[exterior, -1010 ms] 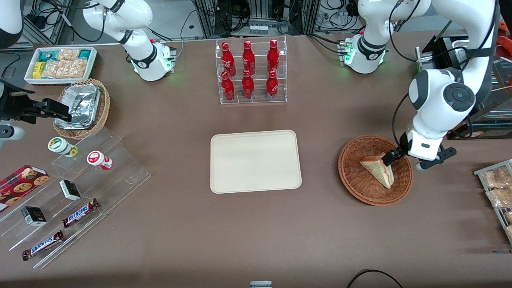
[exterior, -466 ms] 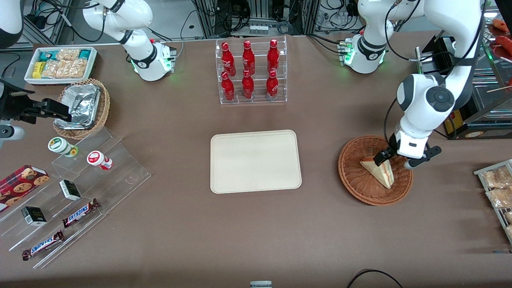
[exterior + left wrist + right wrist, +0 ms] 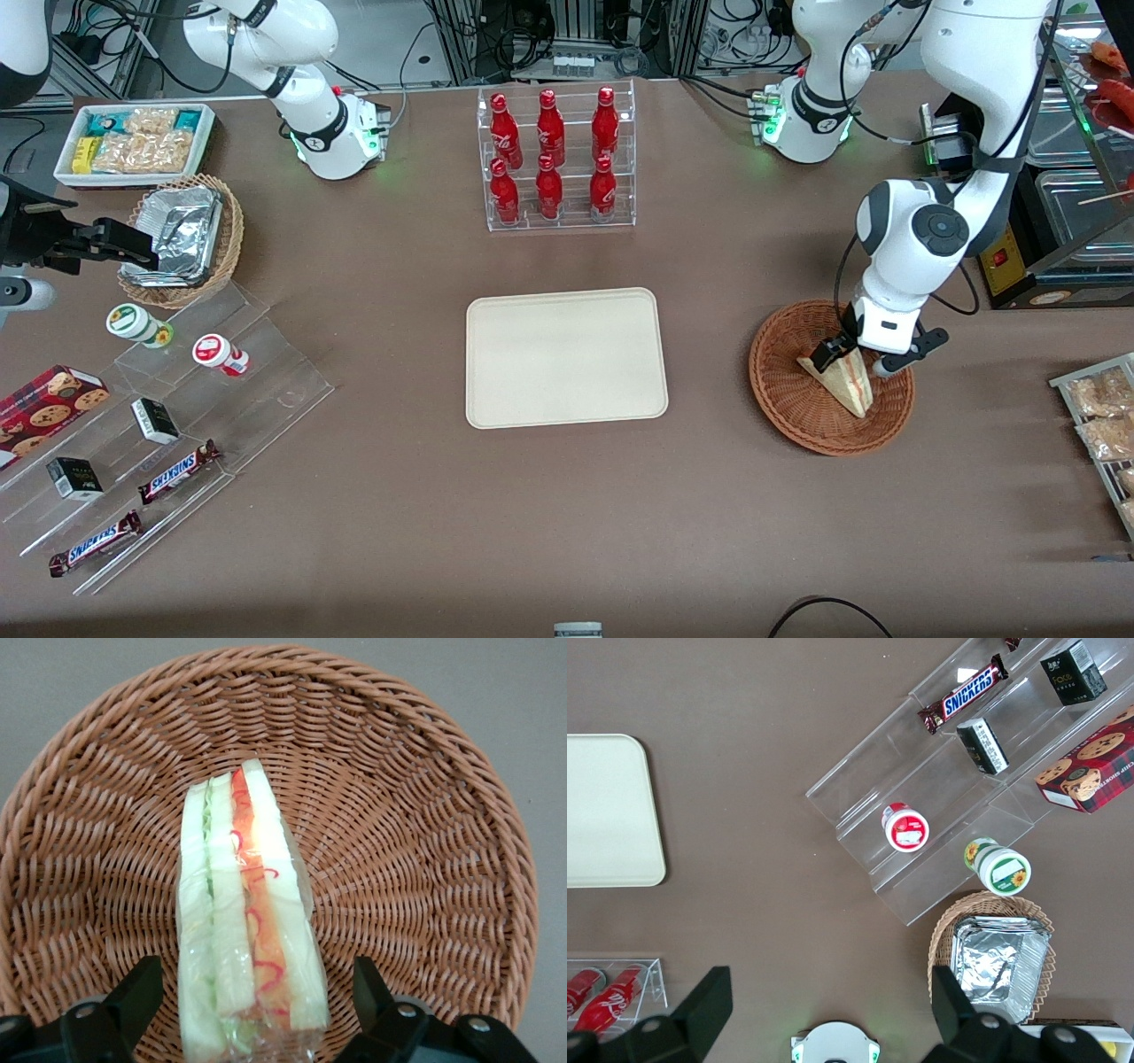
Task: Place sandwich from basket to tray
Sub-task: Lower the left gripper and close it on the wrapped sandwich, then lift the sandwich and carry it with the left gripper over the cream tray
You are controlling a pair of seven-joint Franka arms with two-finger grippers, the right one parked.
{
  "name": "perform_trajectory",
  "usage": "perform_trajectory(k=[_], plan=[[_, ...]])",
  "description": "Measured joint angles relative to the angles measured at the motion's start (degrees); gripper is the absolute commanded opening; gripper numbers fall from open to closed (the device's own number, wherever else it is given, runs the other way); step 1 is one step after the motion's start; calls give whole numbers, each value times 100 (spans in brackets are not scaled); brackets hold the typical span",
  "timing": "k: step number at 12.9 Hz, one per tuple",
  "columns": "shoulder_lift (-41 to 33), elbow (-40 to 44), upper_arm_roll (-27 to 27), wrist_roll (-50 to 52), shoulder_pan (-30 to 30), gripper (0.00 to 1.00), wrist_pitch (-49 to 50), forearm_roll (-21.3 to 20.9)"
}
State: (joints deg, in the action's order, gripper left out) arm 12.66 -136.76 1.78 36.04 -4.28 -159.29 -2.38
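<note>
The sandwich (image 3: 848, 387) is a clear-wrapped bread wedge lying in the round reddish-brown wicker basket (image 3: 784, 403) toward the working arm's end of the table. My left gripper (image 3: 858, 359) is low over the basket, open, with one black finger on each side of the sandwich's broad end. The left wrist view shows the sandwich (image 3: 244, 904) with its red and green filling edge up, standing between the fingers of the gripper (image 3: 256, 970) with a gap on both sides, and the basket (image 3: 425, 815) around it. The cream tray (image 3: 567, 357) lies bare at the table's middle.
A clear rack of red bottles (image 3: 554, 159) stands farther from the front camera than the tray. Metal containers (image 3: 1063, 213) and bagged snacks (image 3: 1103, 416) sit near the basket. Acrylic steps with snacks (image 3: 177, 425), a foil-filled basket (image 3: 182, 239) and a white bin (image 3: 133, 142) lie toward the parked arm's end.
The left arm has shifted toward the tray and come down, so the gripper went from the basket's rim to straddling the sandwich's broad end. The sandwich has not moved.
</note>
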Motion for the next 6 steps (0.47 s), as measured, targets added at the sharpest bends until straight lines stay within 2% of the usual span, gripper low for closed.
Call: perform_trajectory(k=[1,6], plan=[[7,2,-2,1,0,1,-19,0],[-30,100,-4,1,-1,0,-4,-4]])
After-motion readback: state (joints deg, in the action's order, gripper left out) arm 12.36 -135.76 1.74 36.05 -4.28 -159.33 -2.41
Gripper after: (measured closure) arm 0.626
